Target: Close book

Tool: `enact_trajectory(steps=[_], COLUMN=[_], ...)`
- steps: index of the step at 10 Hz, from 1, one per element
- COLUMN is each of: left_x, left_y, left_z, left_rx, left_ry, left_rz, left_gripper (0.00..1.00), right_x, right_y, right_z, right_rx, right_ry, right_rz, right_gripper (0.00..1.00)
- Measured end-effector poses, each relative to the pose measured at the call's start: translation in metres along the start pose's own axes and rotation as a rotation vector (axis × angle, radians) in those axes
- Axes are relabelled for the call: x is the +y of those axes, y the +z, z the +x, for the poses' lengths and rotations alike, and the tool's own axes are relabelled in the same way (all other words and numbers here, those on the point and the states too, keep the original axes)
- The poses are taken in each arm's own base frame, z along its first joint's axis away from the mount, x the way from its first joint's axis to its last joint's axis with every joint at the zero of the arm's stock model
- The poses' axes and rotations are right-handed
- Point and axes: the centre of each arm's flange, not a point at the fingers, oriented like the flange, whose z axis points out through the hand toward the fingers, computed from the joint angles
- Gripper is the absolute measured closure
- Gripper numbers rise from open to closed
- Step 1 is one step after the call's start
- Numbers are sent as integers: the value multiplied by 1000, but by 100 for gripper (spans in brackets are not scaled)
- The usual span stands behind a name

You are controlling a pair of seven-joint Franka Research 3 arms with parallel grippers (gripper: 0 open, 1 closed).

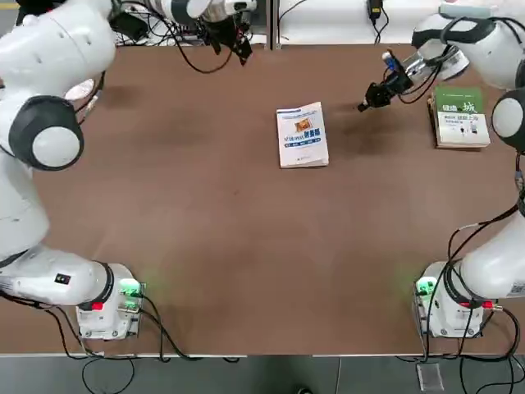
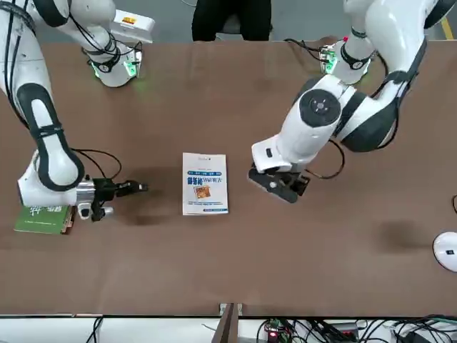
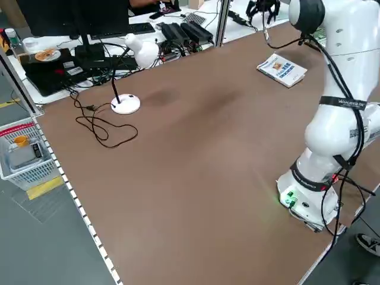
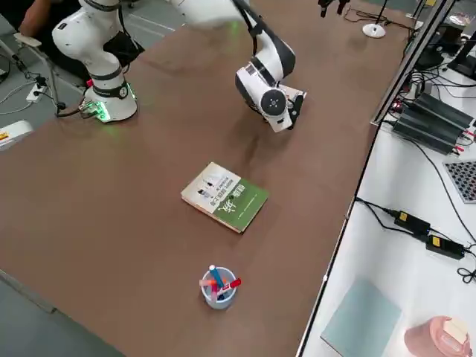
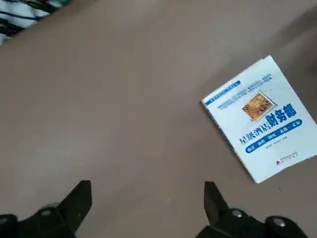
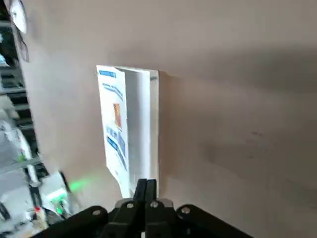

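Your right gripper [image 1: 363, 104] is hovering low over the table [image 1: 205, 238] just to the right of the book [image 1: 302, 135], its fingers [image 6: 145, 191] clenched together with nothing between them; the right wrist view is showing them pressed tight and pointing at the book's edge. Your left gripper [image 5: 147, 198] is hanging high over the far edge of the table, left of the book and well apart from it, with its fingers [image 5: 79, 198] spread wide and released, holding nothing.

You are looking at a wide brown table with both arm bases sitting at the near edge, green lights glowing on each. A green-and-white covered book [image 1: 460, 116] is lying flat near the right edge, beside the right arm. The book of the task is lying closed and flat near the middle of the table, toward the far side, white cover up with its blue title band and small orange picture showing. At the left side a white desk lamp [image 3: 132, 71] is standing on its round base with its cable trailing across the table. A small cup of pens [image 4: 217, 285] is sitting near the right edge.
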Motion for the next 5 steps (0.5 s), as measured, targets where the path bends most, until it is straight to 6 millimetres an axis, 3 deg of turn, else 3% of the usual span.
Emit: enact_trajectory(steps=[4,5], left_x=[-74,-84], left_y=[-32,-39], left_z=[-12,-15], left_rx=[-3,4], left_ry=[-90,-105], left_rz=[39,45], left_gripper=[0,0], right_x=[5,3], right_y=[-50,-59], right_z=[8,11], right_rx=[-32,-45], right_ry=[-88,-114], right_rz=[-181,-233], right_gripper=[96,89])
